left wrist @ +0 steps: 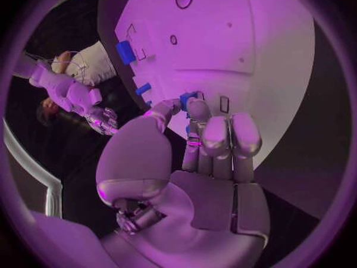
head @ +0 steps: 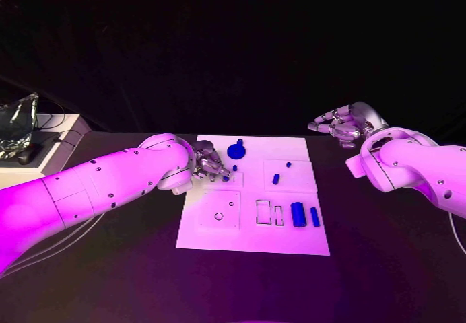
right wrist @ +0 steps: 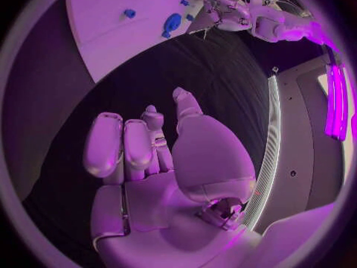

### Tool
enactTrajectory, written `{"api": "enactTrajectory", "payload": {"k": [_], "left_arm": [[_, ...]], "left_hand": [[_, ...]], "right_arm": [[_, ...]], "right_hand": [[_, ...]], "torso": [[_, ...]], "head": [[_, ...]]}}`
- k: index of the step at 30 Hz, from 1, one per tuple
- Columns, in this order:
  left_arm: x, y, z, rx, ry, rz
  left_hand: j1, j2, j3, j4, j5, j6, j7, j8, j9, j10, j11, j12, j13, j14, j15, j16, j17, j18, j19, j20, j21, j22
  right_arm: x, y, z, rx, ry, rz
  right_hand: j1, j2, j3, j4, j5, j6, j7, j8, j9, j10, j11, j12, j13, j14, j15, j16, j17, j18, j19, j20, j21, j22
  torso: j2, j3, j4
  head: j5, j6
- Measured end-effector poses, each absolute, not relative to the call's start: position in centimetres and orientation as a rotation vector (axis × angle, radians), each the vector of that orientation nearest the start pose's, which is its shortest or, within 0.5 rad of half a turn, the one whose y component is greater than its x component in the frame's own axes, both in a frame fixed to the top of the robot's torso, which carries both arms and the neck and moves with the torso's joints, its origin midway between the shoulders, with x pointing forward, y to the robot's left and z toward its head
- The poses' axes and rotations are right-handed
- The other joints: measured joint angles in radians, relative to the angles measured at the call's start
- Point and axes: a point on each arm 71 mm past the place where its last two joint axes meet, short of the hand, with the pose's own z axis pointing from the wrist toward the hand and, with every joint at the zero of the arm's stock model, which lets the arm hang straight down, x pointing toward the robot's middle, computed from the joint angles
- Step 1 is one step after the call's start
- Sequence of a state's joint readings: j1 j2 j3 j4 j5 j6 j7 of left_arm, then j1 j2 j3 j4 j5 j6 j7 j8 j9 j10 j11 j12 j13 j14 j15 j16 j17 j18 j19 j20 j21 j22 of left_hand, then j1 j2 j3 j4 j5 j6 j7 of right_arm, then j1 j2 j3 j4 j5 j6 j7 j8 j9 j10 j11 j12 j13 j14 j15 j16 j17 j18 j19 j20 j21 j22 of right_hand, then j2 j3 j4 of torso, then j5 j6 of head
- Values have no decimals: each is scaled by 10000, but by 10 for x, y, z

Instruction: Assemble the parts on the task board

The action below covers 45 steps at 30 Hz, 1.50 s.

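The task board [head: 254,232] is seen lying flat in the middle of the black table [head: 388,269], long side running away from the robot.

The left hand [head: 206,165] is held over the board's left edge, in its far half. Its fingers are drawn together, and a small blue part [left wrist: 187,97] is pinched between thumb and fingertips [left wrist: 198,108], as the left wrist view shows; how much of the part is hidden by the fingers cannot be told. The part is held several centimetres above the board surface, clear of it.

The right hand [head: 342,124] is raised beyond the board's far right corner, over bare table and well apart from the board. Its fingers are curled loosely inward and nothing is seen between them. In the right wrist view the same hand [right wrist: 152,161] is shown with fingers side by side and the thumb alongside, nothing gripped.

Parts noted on the board:
- a round blue part [head: 236,151] with a short stem, near the far edge, just beside the left hand;
- a small blue peg [head: 276,179] near the board's middle, and a tiny blue one [head: 288,163] beyond it;
- a wide blue block [head: 298,214] and a thin blue bar [head: 314,217] side by side at the near right, beside two outlined rectangular slots [head: 264,212];
- a square recess with a small ring [head: 219,216] at the near left.
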<state>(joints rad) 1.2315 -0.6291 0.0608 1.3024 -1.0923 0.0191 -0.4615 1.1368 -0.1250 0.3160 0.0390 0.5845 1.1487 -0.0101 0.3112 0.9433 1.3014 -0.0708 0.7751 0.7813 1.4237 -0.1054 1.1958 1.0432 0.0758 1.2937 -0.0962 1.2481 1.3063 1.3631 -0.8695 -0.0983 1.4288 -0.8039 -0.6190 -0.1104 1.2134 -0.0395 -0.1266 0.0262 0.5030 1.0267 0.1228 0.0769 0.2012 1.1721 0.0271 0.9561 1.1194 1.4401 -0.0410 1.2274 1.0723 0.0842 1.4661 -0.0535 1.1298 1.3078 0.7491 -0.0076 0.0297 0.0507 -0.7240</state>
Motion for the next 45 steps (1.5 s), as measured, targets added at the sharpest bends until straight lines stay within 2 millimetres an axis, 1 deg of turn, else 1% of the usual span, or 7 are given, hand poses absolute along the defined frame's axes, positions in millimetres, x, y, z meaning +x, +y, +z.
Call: {"api": "enactTrajectory", "payload": {"k": [7,15,23,31,35,45], "left_arm": [[537,170,-182,-2745,20956,-5315],[537,171,-182,-2693,20965,-5249],[537,173,-183,-2646,21021,-5162],[538,175,-183,-2656,21078,-5096],[538,175,-183,-2662,21065,-5091],[538,175,-183,-2638,21045,-5081]], "left_hand": [[0,0,-1,-1,-28,2,2,0,2,1,3,0,-1,0,0,0,-1,0,0,0,0,-1],[14,10,0,0,-37,5,5,0,5,7,11,0,-7,0,0,0,-1,-1,0,-1,0,16],[56,-31,29,29,3,36,0,0,-5,-44,-5,0,-17,0,0,0,-2,1,0,-1,0,18],[66,-41,29,29,2,40,1,1,-5,-44,-4,0,-27,0,0,0,-2,0,0,-1,0,17],[66,-40,28,28,2,41,2,1,-4,-45,-3,0,-27,0,0,0,-2,1,0,-1,0,17],[73,-34,28,28,-1,19,-18,3,-3,-59,14,0,-38,0,0,0,-3,1,0,-1,0,16]], "right_arm": [[527,-269,-125,6050,14290,7063],[527,-270,-125,6052,14290,7063],[527,-270,-125,6053,14289,7062],[528,-269,-125,6052,14289,7062],[528,-270,-125,6053,14288,7060],[528,-269,-125,6052,14290,7063]], "right_hand": [[0,0,0,0,0,0,0,0,0,1,1,0,0,0,0,0,0,-1,0,0,0,-1],[0,0,0,0,0,0,0,0,0,1,1,0,0,0,0,0,0,0,0,0,0,-2],[0,0,0,0,0,0,-1,0,1,11,11,0,0,0,0,0,0,-1,0,0,0,-3],[0,0,-41,-41,0,28,27,0,-11,12,12,0,1,0,0,0,0,0,0,0,0,-3],[0,0,-41,-41,0,28,27,0,-11,12,12,0,1,0,0,0,0,0,0,0,0,-4],[0,0,-41,-41,0,26,24,0,-10,13,12,0,0,0,0,0,0,-1,0,0,0,-5]], "torso": [[0,6,0],[0,6,1],[0,6,-2],[0,6,0],[0,0,5],[0,12,-4]], "head": [[4,6],[15,-12],[35,-39],[12,-64],[15,-65],[49,-66]]}}
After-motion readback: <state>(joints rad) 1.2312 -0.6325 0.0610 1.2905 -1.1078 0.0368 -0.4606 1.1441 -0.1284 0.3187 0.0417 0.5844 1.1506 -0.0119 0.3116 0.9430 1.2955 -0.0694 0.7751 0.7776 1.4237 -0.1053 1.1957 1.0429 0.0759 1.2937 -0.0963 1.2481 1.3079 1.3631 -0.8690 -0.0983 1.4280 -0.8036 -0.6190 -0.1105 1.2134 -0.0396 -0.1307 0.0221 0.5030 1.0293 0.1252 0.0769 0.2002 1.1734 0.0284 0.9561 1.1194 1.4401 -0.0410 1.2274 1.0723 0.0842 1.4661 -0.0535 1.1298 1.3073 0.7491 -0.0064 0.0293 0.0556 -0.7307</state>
